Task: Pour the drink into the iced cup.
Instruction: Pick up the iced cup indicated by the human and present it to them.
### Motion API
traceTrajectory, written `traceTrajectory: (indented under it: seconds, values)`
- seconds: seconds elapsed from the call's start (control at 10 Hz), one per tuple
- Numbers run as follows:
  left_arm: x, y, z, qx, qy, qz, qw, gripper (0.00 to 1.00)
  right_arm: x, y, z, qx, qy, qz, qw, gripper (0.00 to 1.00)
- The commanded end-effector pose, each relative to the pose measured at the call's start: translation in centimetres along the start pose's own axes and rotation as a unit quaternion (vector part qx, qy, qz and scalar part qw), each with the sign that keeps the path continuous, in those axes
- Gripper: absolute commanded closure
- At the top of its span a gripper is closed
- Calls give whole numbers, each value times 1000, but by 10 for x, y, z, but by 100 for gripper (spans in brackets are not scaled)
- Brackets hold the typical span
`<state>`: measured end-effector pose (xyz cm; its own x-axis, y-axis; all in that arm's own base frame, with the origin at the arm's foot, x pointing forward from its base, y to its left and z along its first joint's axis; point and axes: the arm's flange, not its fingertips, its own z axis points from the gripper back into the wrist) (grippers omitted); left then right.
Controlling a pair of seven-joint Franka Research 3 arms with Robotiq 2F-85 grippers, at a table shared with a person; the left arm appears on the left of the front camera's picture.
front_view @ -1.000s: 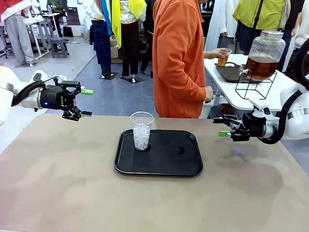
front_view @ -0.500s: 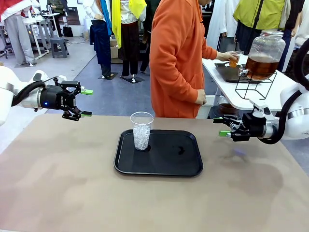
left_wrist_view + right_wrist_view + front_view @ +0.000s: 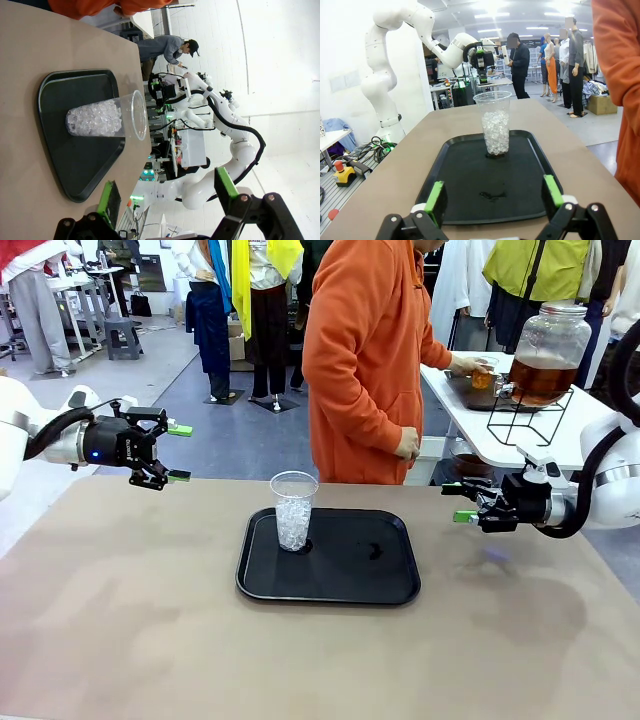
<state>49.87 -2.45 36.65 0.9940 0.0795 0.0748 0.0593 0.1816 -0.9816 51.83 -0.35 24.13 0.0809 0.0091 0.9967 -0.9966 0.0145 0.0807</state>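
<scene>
the cup [image 3: 294,510], clear plastic half full of crushed ice, stood upright in the tray's [image 3: 340,590] far left corner, between my claws and well apart from both. the left claw [image 3: 180,452] hung at the table's [image 3: 120,620] far left edge, the right claw [image 3: 458,503] at its far right, both spread wide. the drink [image 3: 482,379], amber in a small clear glass, was in the person's hand [image 3: 467,364] beyond the far edge. the flat black tray lay mostly bare right of the cup.
</scene>
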Motion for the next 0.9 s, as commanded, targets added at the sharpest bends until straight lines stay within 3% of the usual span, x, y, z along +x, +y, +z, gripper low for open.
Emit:
traceTrajectory:
  seconds: [0.0, 0.8]
  values:
    - [-1, -2, 1, 3, 1, 3, 1000, 0, 3, -1, -1, -1, -2, 3, 1000, 0]
    - [-1, -2, 1, 3, 1, 3, 1000, 0, 3, -1, -1, -1, -2, 3, 1000, 0]
